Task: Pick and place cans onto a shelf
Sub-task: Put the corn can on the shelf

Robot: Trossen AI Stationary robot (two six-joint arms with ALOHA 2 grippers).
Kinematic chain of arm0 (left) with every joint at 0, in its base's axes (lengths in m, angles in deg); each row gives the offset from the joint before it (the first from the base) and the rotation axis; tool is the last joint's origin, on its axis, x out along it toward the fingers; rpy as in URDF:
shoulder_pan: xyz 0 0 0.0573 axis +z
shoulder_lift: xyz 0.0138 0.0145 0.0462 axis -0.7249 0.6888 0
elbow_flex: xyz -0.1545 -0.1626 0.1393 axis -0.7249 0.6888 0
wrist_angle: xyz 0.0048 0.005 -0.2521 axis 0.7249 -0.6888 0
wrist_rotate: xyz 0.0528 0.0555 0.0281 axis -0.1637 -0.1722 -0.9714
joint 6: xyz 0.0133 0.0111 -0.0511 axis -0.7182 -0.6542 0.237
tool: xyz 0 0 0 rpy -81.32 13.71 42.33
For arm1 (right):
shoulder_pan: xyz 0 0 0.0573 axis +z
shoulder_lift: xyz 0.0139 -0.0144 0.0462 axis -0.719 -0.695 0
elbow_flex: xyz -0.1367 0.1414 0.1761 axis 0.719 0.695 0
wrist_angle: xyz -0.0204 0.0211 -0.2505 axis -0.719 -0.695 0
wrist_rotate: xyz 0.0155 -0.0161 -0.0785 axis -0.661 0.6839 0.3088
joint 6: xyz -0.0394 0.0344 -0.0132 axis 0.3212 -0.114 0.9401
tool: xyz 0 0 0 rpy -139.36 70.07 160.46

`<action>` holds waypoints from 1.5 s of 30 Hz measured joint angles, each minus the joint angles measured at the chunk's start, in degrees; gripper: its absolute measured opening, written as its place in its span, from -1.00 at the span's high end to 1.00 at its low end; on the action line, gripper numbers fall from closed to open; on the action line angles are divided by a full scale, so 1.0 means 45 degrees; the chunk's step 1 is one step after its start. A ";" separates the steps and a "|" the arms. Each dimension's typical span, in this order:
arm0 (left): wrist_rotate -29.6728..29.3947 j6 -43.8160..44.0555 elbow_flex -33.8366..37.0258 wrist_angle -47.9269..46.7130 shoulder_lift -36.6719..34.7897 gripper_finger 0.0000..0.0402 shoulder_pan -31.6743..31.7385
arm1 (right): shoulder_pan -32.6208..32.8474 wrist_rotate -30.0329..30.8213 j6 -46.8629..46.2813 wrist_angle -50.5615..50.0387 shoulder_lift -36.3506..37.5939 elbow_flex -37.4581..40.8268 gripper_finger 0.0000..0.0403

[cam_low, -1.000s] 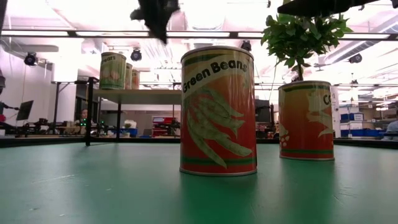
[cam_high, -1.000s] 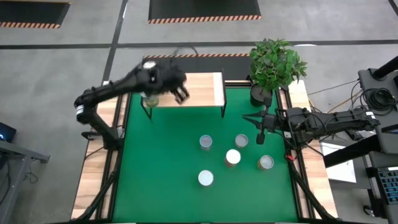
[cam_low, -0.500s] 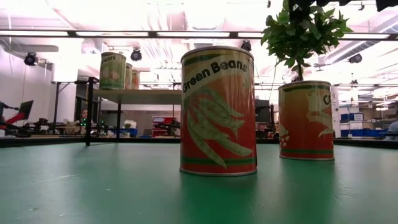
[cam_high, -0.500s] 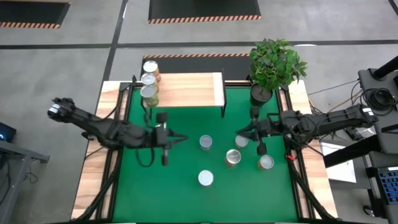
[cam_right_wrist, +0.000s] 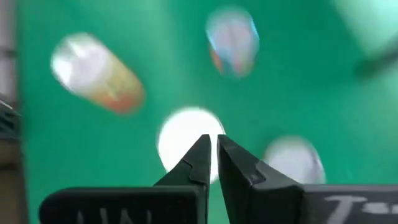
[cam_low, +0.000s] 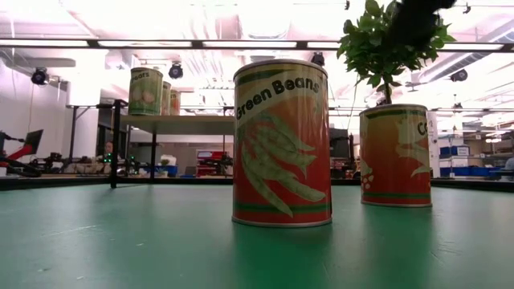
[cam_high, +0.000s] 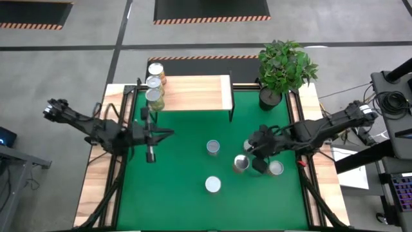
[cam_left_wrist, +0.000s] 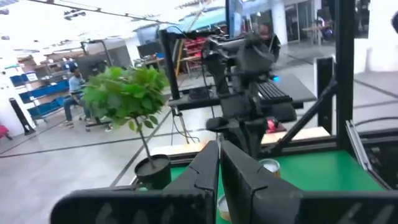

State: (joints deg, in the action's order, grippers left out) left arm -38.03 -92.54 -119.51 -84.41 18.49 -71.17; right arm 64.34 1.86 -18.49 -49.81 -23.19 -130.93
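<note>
Above the loose cans [cam_high: 241, 164], right gripper [cam_high: 257, 154] hovers clenched and empty; left gripper [cam_high: 168, 133] likewise clenched.

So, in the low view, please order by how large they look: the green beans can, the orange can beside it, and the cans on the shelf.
1. Green beans can, largest.
2. Orange can under the plant.
3. Cans on the shelf, smallest.

They may truly be alike in size; nearness to the camera decides this order.

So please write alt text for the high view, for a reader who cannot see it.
Three cans stand in a row at the left end of the shelf, and five more on the green mat. Both arms reach inward over the mat.
</note>
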 joint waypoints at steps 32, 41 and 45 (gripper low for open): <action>0.0014 -0.0852 0.0700 0.0552 -0.1147 1.00 0.0010 | 0.3698 0.3952 -0.2128 0.4621 -0.2032 0.4579 -0.41; 0.0015 -0.0797 0.0700 0.0552 -0.1123 1.00 0.0014 | 0.3669 0.5238 -0.0139 0.8810 -0.2865 0.5444 -0.46; 0.0015 -0.0703 0.0700 0.0542 -0.1121 1.00 0.0015 | 0.3664 0.5666 0.0131 0.9731 -0.3463 0.5444 -0.39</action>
State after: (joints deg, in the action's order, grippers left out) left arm -37.97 -95.70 -116.36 -81.98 13.45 -71.10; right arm 80.82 27.36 -17.90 -6.02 -38.77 -106.43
